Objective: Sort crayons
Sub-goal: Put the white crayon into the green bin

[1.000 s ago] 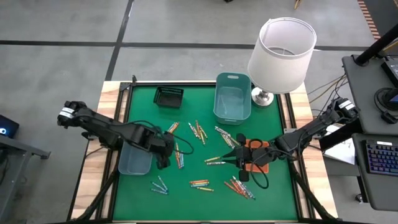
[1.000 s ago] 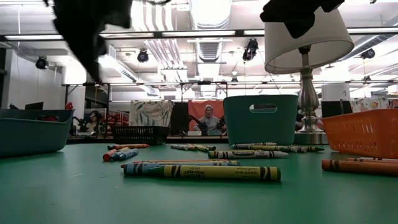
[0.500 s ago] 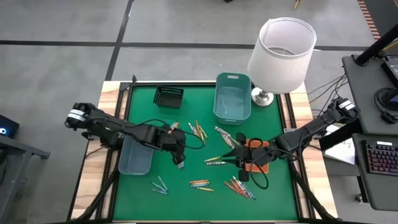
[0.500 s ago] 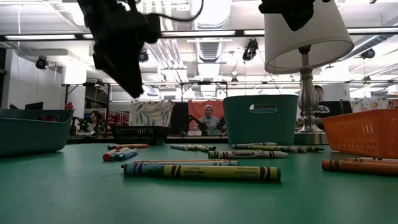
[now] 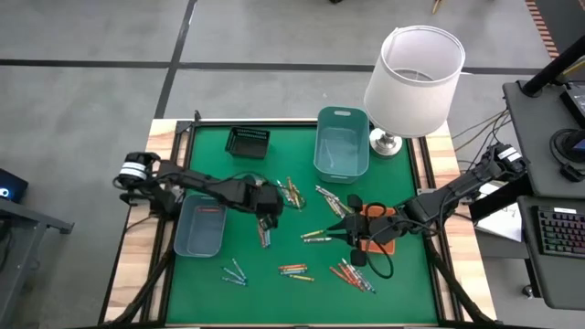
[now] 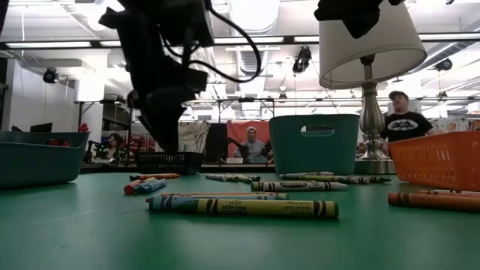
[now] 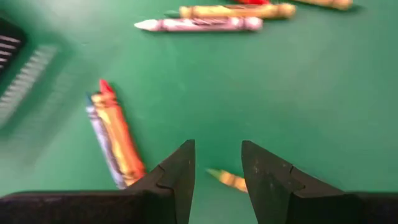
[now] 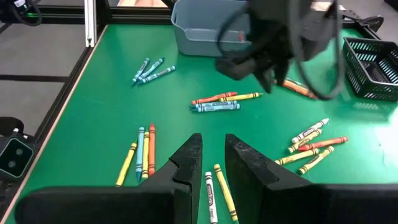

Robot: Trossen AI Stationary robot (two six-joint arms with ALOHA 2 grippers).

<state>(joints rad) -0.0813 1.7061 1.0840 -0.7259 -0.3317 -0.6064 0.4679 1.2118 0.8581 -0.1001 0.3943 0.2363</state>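
Two arms over a green mat (image 5: 219, 174), crayons scattered across its middle and near half. Far left: a grey-blue bin (image 5: 199, 227) at the mat's left edge, a red shape showing inside it. Behind it, a black mesh basket (image 5: 248, 142) near the far edge. Next along, the left gripper (image 5: 265, 222) above the mat just right of the grey-blue bin, jaws parted with nothing between them, pointing down at a short bundle of crayons (image 5: 265, 236); in the left wrist view, an orange-and-red crayon pair (image 7: 115, 134) beside the fingers (image 7: 177, 177) and a yellow crayon tip (image 7: 227, 179) in the gap between them. Nearer the front edge, a blue cluster (image 5: 234, 272), then an orange-and-green row (image 5: 292, 270). Toward the middle, a loose yellowish group (image 5: 291, 192), with a teal bin (image 5: 342, 146) behind it and a white-shaded lamp (image 5: 413, 78) at the far right corner. Right of centre, the right gripper (image 5: 338, 234) high over a yellow crayon (image 5: 316, 237), jaws slightly apart and empty, an orange basket (image 5: 379, 228) under its wrist. More crayons (image 5: 352, 274) in front of it.
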